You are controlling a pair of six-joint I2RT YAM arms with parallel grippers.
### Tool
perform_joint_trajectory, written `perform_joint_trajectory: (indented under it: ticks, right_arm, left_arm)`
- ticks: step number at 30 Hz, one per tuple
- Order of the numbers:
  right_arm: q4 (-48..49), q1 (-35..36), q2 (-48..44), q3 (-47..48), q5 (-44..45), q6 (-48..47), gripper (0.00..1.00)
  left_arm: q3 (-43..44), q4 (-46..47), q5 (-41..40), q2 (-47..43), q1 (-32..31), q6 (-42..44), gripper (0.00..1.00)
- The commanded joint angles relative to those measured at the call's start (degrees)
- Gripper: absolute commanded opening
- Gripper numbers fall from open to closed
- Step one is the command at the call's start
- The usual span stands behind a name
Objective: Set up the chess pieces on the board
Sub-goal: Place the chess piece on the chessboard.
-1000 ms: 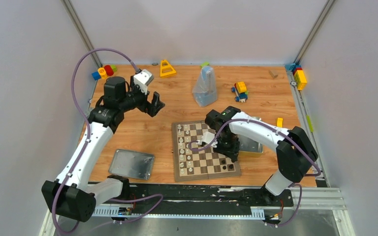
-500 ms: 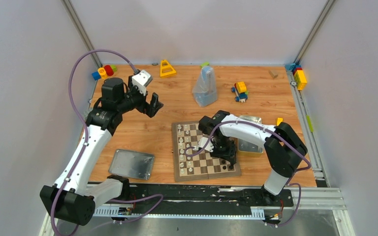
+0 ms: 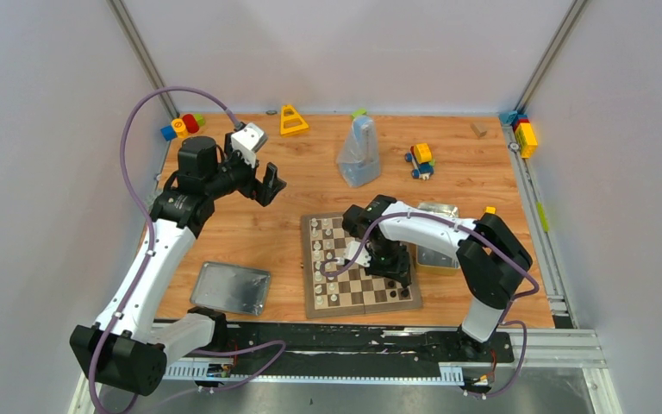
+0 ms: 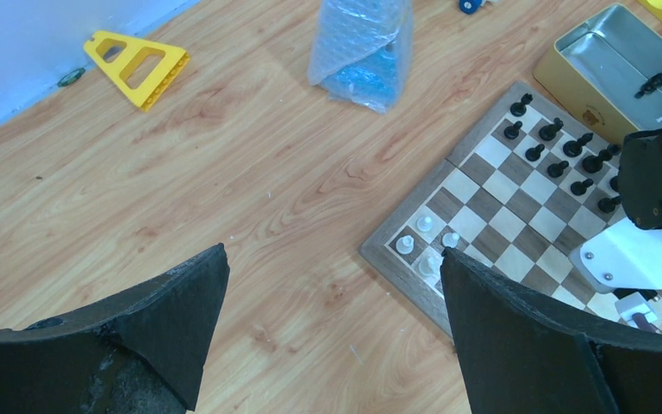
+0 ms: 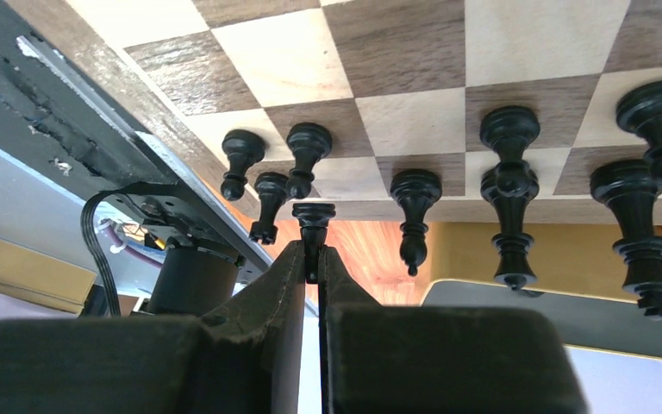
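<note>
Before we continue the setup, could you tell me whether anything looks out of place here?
Nothing looks toppled or damaged. The tin lid lies left of the board, apart from the tin on its right; toy blocks and a bubble-wrap bag clutter the far side.

The left arm (image 3: 151,259) rose from the near edge of the table (image 3: 250,233) toward its far-left corner, the left gripper (image 3: 272,183) held high with jaws wide apart. The right arm (image 3: 431,226) folded leftward, its right gripper (image 5: 313,252) pointing down, pinched tight on a black chess piece (image 5: 313,216).
</note>
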Motion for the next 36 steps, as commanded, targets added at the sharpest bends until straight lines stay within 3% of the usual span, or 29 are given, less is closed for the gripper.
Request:
perform_joint_trajectory:
  ticks: [1,26,36]
  right_arm:
    - [1.30,0.55,1.03,1.80,3.30,0.66,0.00]
    - [1.41,1.62,3.61,2.72,5.34,0.39,0.00]
    - [1.50,1.89,3.53,2.81,5.31,0.77,0.12]
  left_arm:
    - [1.25,0.56,0.31,-1.18,0.42,1.16,1.00]
    - [1.21,0.61,0.71,-0.98,0.42,1.50,1.00]
    - [1.08,0.55,0.77,-1.07,0.42,1.60,1.00]
